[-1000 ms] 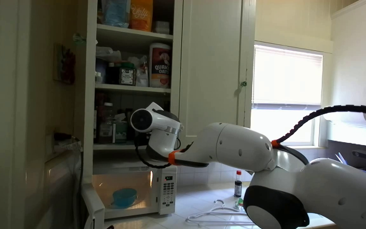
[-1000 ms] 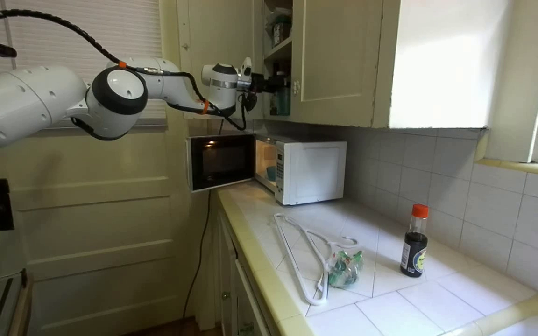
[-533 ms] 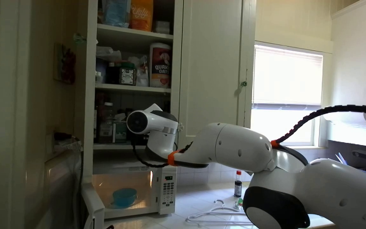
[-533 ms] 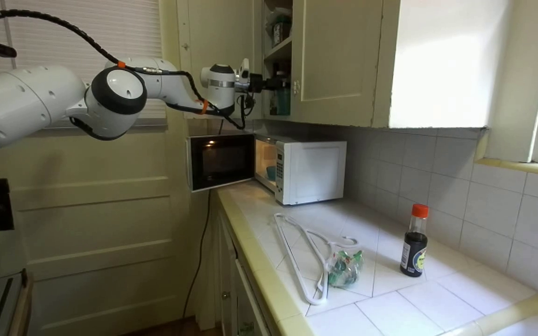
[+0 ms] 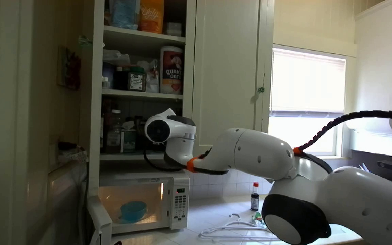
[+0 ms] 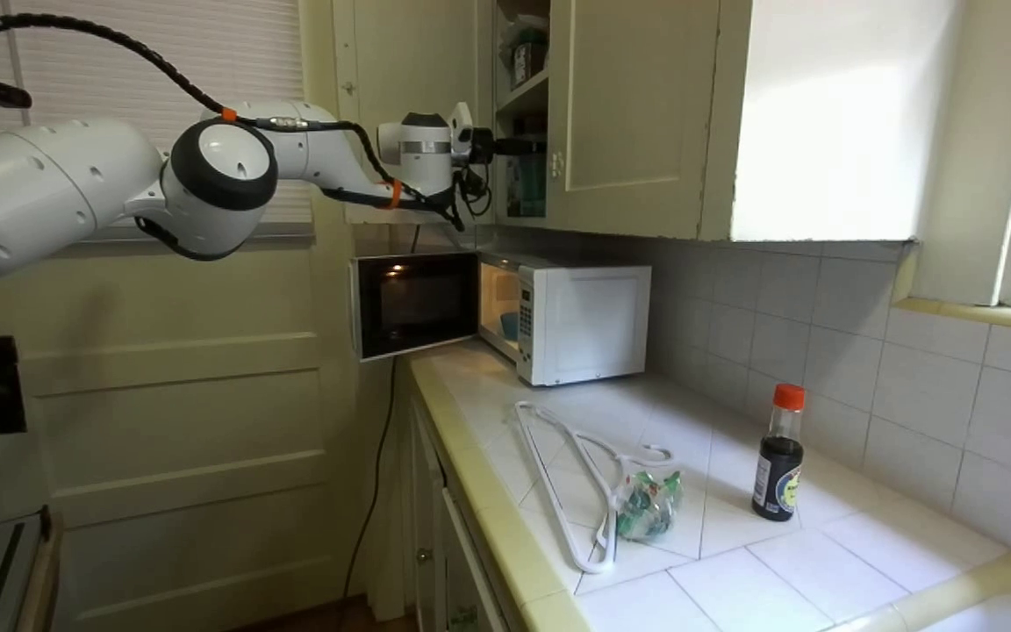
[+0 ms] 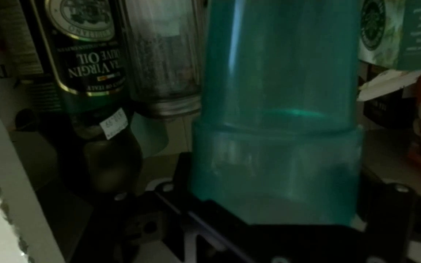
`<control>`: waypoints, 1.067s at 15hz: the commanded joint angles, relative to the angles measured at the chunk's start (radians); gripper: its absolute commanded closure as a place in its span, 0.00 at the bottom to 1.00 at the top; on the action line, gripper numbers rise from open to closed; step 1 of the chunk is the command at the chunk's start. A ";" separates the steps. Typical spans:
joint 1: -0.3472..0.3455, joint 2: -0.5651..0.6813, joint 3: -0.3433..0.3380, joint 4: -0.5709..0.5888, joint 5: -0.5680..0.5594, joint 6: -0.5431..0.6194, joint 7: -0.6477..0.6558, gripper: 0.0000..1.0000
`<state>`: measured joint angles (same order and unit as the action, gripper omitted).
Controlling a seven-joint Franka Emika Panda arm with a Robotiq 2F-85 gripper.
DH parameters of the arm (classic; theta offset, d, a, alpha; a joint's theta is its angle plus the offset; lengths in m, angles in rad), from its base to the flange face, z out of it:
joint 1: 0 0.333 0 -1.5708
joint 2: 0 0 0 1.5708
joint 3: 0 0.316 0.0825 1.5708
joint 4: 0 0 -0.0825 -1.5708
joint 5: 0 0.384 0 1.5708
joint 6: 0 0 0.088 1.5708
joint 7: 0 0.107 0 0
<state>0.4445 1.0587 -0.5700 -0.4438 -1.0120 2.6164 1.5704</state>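
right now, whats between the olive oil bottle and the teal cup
In the wrist view, a clear container with a silvery band shows between the olive oil bottle and the teal cup; a pale green thing, partly hidden, shows there too.

Both exterior views, standing back, share the microwave (image 6: 586, 325).

In an exterior view, the end effector (image 6: 530, 147) is held at the open cupboard (image 6: 525, 94) near a teal container (image 6: 530, 193); on the bench (image 6: 756, 575), an open microwave (image 6: 589, 325), hanger (image 6: 594, 475), bag (image 6: 648, 506) and red-capped bottle (image 6: 777, 474) are seen.
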 commanded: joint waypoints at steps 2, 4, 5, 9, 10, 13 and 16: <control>-0.041 0.000 0.046 -0.001 -0.015 0.020 -0.005 0.29; -0.050 0.005 0.067 -0.004 -0.015 0.017 -0.028 0.29; -0.053 0.006 0.079 -0.005 -0.013 0.018 -0.042 0.29; -0.055 0.017 0.112 -0.003 -0.006 0.002 -0.100 0.29; -0.057 0.020 0.121 0.003 -0.002 -0.004 -0.120 0.29; -0.054 0.017 0.126 0.003 -0.005 -0.014 -0.143 0.00; -0.053 0.018 0.123 0.003 -0.010 -0.019 -0.165 0.00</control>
<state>0.3961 1.0730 -0.4584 -0.4526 -1.0120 2.6161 1.4341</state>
